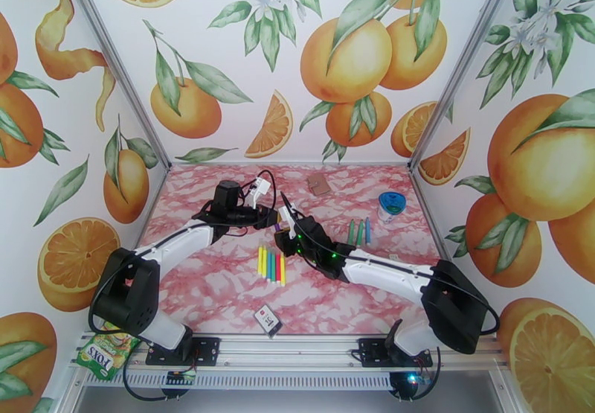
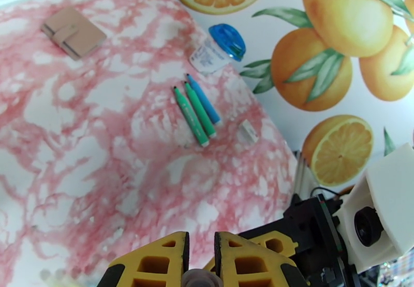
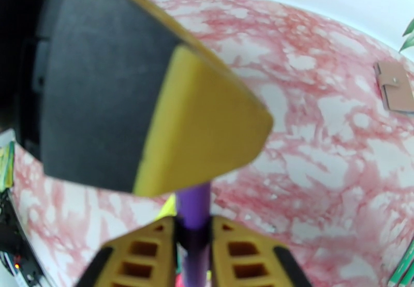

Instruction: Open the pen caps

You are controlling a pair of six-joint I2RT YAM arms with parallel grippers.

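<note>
Bright, even light (wrist views blur close up, edges bowed).

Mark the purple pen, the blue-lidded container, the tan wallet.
purple pen point(image 3: 192, 205), right wrist view, middle of its barrel.
blue-lidded container point(image 2: 227, 41), left wrist view, on the lid.
tan wallet point(image 2: 72, 33), left wrist view, on its flap.

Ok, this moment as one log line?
right gripper: shut on purple pen | left gripper: shut on its other end | pen row: on table
</note>
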